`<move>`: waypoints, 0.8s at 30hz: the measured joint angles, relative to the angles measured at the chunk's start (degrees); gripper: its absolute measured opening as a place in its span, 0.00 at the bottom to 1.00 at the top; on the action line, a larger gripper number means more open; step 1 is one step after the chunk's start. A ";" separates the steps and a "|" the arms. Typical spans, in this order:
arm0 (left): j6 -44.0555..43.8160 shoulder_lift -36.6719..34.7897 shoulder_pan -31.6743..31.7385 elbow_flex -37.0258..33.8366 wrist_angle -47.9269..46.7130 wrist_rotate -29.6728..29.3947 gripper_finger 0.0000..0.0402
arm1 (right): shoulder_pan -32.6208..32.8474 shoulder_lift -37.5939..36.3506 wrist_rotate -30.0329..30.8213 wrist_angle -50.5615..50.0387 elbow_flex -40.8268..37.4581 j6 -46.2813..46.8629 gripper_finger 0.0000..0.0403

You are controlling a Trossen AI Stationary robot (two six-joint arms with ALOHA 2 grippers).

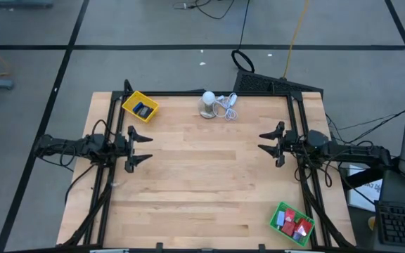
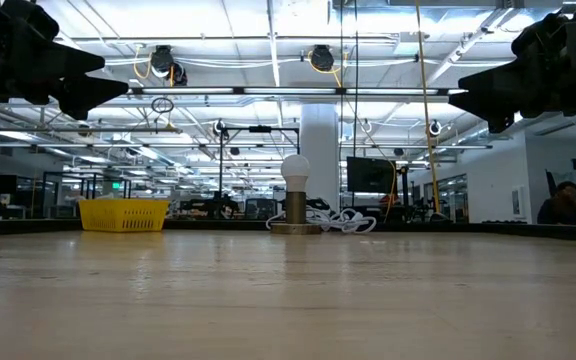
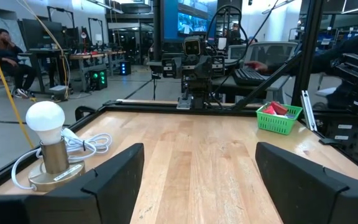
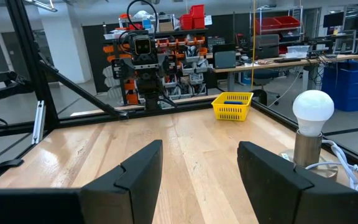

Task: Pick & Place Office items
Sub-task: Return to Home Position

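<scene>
Worktop [image 1: 202, 183] is pretty much bare in the middle, so sorting looks finished and what's left is parking the arms.

Left arm sits over the left edge with its tool [image 1: 148, 148] spread and holding nothing. Right arm mirrors it over the right edge, tool [image 1: 261, 141] also spread and empty. They point at each other across the wood, and in the low view both hang well above the surface.

Yellow tray [image 1: 131, 100] is at the far left corner and green tray [image 1: 275, 213] at the near right corner. The bulb lamp [image 1: 208, 104] with its coiled white cable stands at the far edge, about the middle.

Office items are all binned as far as I can see: a dark flat rectangle [image 1: 143, 109] in the yellow tray, red blocks [image 1: 301, 226] and a blue bit [image 1: 280, 221] in the green one. Can't make out the pink piece.

To home cleanly I'd keep both tools high, pull each arm straight back along its own side, and not swing toward the lamp cable or the tray rims. No need to pinch the tools together on the way.
</scene>
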 joint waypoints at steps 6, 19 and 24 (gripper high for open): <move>0.00 0.00 0.00 0.00 0.01 0.00 0.80 | 0.02 0.00 0.00 0.00 0.00 0.00 0.49; 0.00 0.00 0.00 0.00 0.02 -0.01 0.76 | 0.00 0.00 0.00 0.00 0.00 0.00 0.49; 0.00 0.00 0.00 0.00 0.02 0.00 0.77 | 0.01 0.00 0.00 0.00 -0.01 0.00 0.49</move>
